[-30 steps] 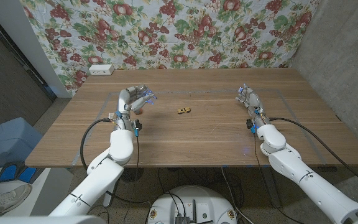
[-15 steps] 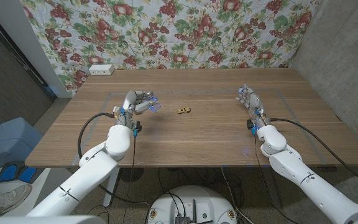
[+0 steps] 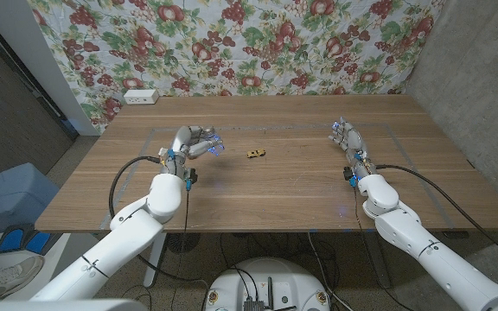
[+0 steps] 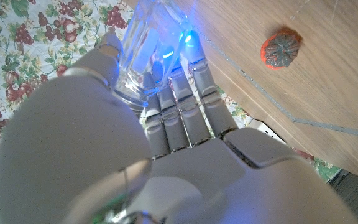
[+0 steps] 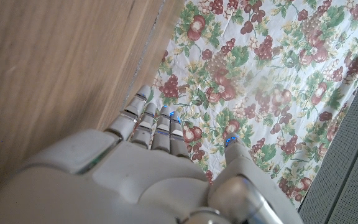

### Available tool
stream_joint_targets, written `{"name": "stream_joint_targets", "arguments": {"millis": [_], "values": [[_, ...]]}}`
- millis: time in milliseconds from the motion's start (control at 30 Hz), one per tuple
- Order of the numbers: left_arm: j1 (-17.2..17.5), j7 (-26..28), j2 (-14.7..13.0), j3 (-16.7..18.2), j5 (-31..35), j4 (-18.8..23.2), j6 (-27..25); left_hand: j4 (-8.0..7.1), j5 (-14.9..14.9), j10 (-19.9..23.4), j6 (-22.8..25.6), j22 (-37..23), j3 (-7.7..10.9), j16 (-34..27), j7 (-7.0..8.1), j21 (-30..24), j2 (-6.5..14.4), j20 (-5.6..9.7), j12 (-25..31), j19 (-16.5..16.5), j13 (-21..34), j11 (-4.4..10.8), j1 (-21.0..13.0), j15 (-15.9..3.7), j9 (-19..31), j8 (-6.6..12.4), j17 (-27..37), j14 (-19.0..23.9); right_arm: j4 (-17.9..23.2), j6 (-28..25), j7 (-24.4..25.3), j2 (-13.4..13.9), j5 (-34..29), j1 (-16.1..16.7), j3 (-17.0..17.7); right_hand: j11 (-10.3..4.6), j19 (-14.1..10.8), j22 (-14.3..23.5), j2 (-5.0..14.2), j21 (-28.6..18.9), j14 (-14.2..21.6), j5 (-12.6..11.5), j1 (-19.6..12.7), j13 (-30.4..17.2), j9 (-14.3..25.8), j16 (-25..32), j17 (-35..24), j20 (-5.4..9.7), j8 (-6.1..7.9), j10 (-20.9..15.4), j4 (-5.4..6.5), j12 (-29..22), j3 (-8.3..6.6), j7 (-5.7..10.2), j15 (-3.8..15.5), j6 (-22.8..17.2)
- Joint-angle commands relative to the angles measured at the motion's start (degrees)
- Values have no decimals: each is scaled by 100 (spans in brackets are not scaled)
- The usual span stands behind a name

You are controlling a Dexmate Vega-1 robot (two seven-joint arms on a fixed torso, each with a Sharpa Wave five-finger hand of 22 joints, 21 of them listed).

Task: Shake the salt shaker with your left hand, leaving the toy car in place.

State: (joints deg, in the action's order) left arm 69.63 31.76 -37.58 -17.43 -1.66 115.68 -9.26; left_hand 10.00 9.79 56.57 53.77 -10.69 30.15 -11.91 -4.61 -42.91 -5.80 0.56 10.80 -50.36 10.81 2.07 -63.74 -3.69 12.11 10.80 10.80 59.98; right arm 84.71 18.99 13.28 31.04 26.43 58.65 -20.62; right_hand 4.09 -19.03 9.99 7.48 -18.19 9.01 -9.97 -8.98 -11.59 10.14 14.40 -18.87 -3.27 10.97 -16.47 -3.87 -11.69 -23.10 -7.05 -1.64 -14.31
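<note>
My left hand (image 3: 195,142) holds a clear glass salt shaker (image 4: 143,53), raised over the table's left part; in the left wrist view my fingers (image 4: 185,109) wrap around its lower body with blue light showing through the glass. The small yellowish toy car (image 3: 255,154) sits on the table a short way to the right of that hand; a separate round orange thing shows in the left wrist view (image 4: 281,51). My right hand (image 3: 347,136) stands at the table's right part with fingers straight and nothing in it (image 5: 160,162).
The wooden table (image 3: 284,190) has faint tape lines marking a rectangle. A white power strip (image 3: 140,97) lies at the far left corner. A floral cloth (image 3: 232,43) hangs behind the table. A blue chair (image 3: 7,194) stands to the left of the table.
My left hand has swung from upright to tilted toward the toy car with the shaker in it, then shifted slightly. The car and my right hand have stayed put.
</note>
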Motion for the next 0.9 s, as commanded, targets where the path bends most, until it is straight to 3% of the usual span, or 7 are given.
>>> {"name": "stream_joint_targets", "arguments": {"millis": [33, 367, 667, 900], "values": [[32, 848, 576, 7, 179, -712, 1467, 19, 19, 80, 358, -89, 103, -16, 252, -823, 1143, 1046, 11, -568, 8, 325, -1133, -1009, 11, 39, 11, 612, -122, -30, -38, -53, 8, -110, -31, -4, -43, 12, 111, 10, 30, -10, 11, -12, 19, -14, -18, 16, -2, -13, 4, 4, -34, 19, -17, -24], [-48, 1545, 1212, 50, 524, -1439, 2738, 16, 19, 56, 352, -81, 108, -9, 254, -847, 1139, 1042, 4, -541, 8, 329, -1127, -1010, 12, 38, 9, 596, -153, -53, -53, -58, 32, -145, -35, -6, -49, 12, 111, 28, 34, -10, 11, -12, 19, -13, -16, 16, -3, -12, 4, 5, -35, 17, -12, -24], [-89, 1809, 1544, 127, 789, -1755, 3314, 15, 19, 46, 345, -77, 111, -6, 255, -863, 1138, 1042, 2, -524, 9, 333, -1124, -1011, 13, 37, 8, 586, -176, -18, -52, -55, 28, -132, -33, -7, -59, 13, 112, 45, 33, -10, 9, -12, 19, -15, -13, 14, -4, -15, 3, 4, -38, 13, -15, -21], [-99, 1815, 1664, 188, 901, -1841, 3460, 13, 20, 44, 337, -74, 114, -4, 261, -879, 1139, 1042, 4, -505, 9, 340, -1120, -1010, 13, 35, 9, 577, -191, 12, -48, -65, 36, -120, -27, -3, -65, 13, 112, 56, 34, -10, 7, -12, 19, -15, -12, 14, -4, -11, 2, 5, -39, 17, -16, -20]]}}
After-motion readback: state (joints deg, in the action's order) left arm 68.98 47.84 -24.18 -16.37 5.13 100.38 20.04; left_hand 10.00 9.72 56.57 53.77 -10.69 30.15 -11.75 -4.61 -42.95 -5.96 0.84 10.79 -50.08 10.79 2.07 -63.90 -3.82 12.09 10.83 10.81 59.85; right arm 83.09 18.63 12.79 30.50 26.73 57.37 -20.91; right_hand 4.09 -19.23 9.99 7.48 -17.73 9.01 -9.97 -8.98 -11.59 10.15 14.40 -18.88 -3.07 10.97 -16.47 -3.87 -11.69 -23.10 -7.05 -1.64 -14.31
